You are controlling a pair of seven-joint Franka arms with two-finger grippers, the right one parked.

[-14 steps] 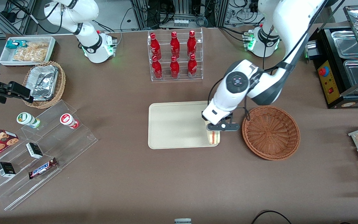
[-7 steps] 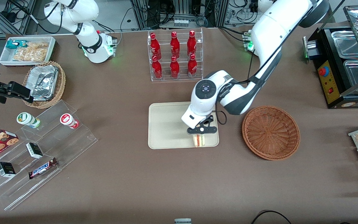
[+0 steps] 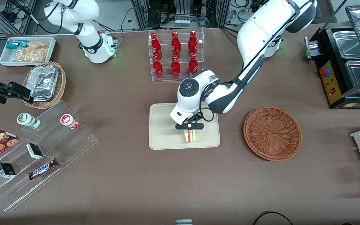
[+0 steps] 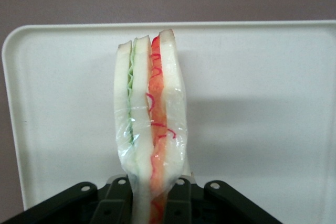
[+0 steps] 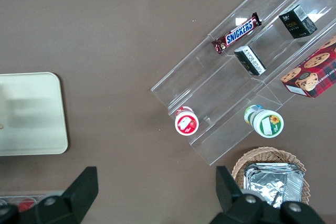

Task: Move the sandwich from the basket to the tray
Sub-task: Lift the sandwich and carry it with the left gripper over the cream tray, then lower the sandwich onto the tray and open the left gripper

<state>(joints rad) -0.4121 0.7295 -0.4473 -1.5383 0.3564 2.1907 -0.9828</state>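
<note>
Sandwich, a triangular wedge of pale white bread with red, orange and green filling (image 3: pixel 189 136) (image 4: pixel 151 124), is held over the flat cream-beige rectangular tray (image 3: pixel 164 131) (image 4: pixel 262 103), near its front-camera edge. Left arm's black two-finger gripper (image 3: pixel 189 128) (image 4: pixel 152 203) has its jaws clamped on the sandwich. Round reddish-brown woven wicker basket (image 3: pixel 272 133) sits beside the tray, apart from it.
</note>
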